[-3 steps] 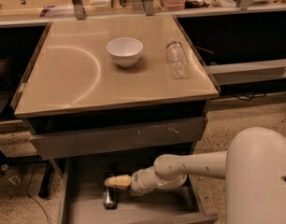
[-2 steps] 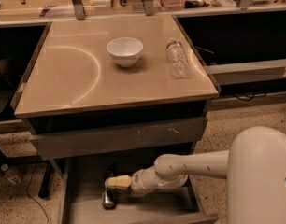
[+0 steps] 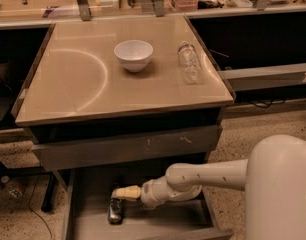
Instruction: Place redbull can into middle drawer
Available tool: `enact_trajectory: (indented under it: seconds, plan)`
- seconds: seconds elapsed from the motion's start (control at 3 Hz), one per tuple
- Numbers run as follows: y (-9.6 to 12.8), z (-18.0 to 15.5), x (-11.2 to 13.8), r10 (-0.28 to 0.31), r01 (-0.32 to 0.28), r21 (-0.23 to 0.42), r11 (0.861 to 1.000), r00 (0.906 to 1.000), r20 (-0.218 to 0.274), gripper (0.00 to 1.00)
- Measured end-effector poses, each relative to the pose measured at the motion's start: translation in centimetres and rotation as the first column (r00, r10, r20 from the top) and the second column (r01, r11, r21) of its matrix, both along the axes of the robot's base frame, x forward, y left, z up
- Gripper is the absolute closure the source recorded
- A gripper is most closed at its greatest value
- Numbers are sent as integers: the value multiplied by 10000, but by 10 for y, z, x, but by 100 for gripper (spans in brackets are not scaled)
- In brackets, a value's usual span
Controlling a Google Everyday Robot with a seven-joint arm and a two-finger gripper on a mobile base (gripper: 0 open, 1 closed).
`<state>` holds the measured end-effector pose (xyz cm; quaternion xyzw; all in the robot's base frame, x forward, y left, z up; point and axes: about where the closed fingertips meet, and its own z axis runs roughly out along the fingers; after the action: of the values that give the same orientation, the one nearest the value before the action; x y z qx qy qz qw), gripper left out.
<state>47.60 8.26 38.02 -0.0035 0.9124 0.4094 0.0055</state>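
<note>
Claw (image 3: pixel 119 193) inside wide grey metal middle drawer (image 3: pixel 158 222), just above toppled slim silvery redbull can (image 3: pixel 115 210); grasp impossible to tell.

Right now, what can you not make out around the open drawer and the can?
1. Camera view: whether the gripper, low in the middle drawer, touches the redbull can; shadow blurs it.
2. The drawer's front: cut off by the bottom edge.
3. Its back: hidden behind the scratched drawer front.
4. The can's print: too small and dark.
</note>
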Motion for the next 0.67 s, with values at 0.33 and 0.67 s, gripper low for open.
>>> enact_trajectory:
  seconds: [0.33,0.67]
  plan:
    - [-6,46,-2,-990,981,240,9949,9944,372,0]
    - [-17,109,-28,-1855,1866,34,9824,9741,1295,0]
